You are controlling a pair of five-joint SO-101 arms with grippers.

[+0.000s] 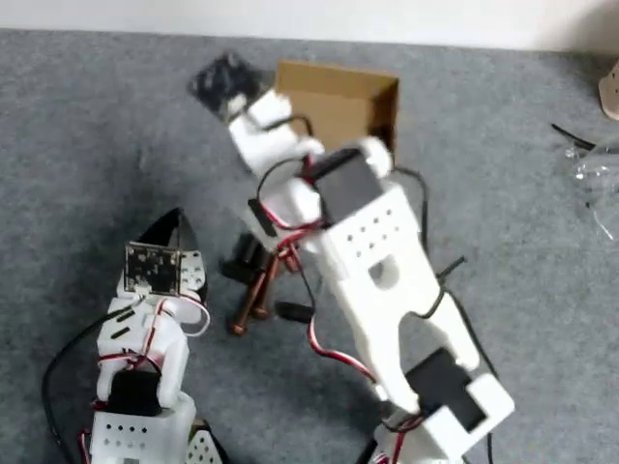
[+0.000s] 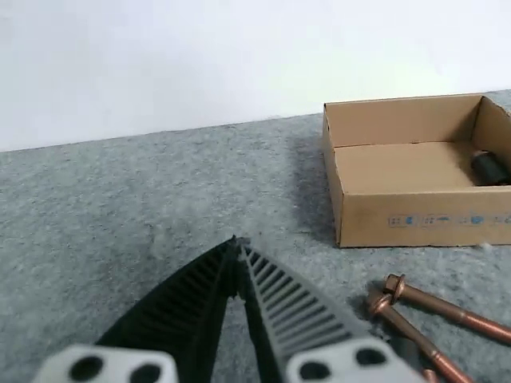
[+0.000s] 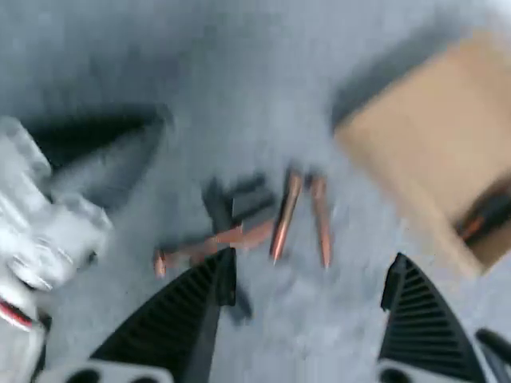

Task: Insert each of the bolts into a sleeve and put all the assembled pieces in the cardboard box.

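Between the two arms, on the grey felt-covered table, several copper bolts lie loose in a small cluster, with black sleeves touching them or just beside them. In the right wrist view two bolts lie side by side and a third lies crosswise next to the sleeves. The cardboard box stands open near the table's far edge, beyond the cluster, and a dark piece lies inside it against a wall. The left gripper sits low over the table beside the bolts, its jaws pressed together at the tips with nothing between them. The right gripper hangs above the cluster, its jaws spread wide and empty.
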